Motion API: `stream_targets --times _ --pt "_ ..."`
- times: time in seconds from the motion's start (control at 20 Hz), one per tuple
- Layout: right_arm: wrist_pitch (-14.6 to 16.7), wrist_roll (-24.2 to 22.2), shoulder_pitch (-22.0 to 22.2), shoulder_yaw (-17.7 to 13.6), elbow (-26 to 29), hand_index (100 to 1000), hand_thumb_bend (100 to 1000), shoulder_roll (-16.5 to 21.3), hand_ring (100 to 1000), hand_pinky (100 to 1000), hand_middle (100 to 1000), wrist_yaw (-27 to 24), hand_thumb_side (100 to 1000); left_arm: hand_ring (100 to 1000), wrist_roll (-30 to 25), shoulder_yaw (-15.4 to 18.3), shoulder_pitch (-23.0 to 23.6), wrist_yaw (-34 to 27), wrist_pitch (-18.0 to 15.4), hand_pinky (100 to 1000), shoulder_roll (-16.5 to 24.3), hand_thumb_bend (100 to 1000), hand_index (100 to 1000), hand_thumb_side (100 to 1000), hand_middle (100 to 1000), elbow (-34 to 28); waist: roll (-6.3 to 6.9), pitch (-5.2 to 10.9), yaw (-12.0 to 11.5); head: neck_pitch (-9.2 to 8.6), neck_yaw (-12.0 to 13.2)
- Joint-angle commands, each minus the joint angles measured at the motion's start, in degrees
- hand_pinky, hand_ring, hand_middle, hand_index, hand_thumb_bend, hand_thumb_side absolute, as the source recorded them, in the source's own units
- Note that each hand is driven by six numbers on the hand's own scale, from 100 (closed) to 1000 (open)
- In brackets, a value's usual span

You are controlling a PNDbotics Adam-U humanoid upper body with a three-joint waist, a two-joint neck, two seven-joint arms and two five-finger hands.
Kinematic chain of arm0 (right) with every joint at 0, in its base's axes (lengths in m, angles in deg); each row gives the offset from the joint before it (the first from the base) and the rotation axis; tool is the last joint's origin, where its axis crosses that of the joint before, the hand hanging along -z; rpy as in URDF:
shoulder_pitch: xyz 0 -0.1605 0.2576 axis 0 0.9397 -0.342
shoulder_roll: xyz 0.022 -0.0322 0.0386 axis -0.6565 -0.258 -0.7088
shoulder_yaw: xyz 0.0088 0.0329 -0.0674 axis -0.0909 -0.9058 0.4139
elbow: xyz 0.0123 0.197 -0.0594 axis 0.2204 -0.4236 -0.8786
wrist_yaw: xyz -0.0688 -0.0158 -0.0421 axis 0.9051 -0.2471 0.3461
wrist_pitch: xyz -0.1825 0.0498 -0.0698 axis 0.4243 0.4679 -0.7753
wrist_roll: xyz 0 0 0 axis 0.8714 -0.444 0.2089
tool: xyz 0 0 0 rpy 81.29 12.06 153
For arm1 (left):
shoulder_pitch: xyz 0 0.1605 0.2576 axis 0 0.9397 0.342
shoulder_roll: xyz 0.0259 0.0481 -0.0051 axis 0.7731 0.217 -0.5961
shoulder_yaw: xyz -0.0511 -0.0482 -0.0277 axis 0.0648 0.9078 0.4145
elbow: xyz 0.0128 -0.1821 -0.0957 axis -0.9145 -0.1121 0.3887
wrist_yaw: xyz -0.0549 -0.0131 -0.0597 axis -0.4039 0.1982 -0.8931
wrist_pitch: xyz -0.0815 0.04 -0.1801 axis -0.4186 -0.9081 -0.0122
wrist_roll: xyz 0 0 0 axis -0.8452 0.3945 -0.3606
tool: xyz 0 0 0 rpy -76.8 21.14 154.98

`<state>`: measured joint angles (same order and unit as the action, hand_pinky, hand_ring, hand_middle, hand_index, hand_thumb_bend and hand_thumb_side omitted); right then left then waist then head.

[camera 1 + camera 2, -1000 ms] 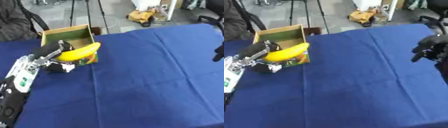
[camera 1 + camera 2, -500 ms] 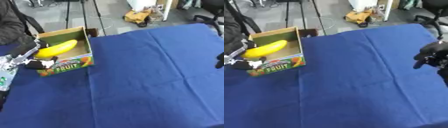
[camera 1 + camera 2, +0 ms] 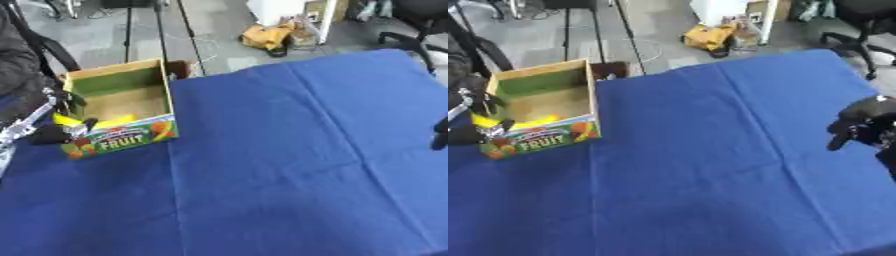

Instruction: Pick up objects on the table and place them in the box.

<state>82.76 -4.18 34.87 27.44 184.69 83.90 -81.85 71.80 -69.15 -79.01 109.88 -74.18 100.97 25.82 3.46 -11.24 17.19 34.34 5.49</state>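
Banana point(image 3: 96, 123) is partly inside the fruit box, at the left of the blue table.

On the far left, the left robot hand point(image 3: 54, 134) is by the near left corner of the cardboard box point(image 3: 122, 95). Its dark fingers are open by the yellow banana, which lies partly in the near end of the box, just behind the wall that says FRUIT. The rest of the box floor is bare brown. The blue cloth point(image 3: 289, 160) covers the table, with folds across it. At the far right, the right robot hand point(image 3: 857, 125) hangs over the table edge, well apart from the box, with its fingers curled and nothing in them.
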Motion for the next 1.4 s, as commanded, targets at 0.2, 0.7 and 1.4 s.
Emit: stream_targets --times 0.2,0.7,1.4 --pt "-0.15 -0.08 -0.57 -0.18 0.63 706 100 1.39 663 547 658 -0.05 525 613 4.11 0.76 -1.1 0.12 -0.07 595 2.31 223 762 940 627 1.14 -0.11 1.25 0.46 -0.87 0.09" --pt "-0.67 0.18 -0.13 -0.45 0.24 706 100 0.88 662 547 658 -0.15 524 575 6.1 2.07 2.08 -7.85 -3.4 567 -0.83 100 696 983 591 -7.54 -0.67 1.92 -1.76 0.21 -0.41" --pt "-1.74 0.26 0.4 -0.92 -0.41 705 100 0.2 661 547 656 0.67 523 551 13.41 -0.22 17.77 -20.09 -13.4 544 -8.99 158 664 917 567 -27.41 -0.51 2.35 -6.16 2.67 -1.7"
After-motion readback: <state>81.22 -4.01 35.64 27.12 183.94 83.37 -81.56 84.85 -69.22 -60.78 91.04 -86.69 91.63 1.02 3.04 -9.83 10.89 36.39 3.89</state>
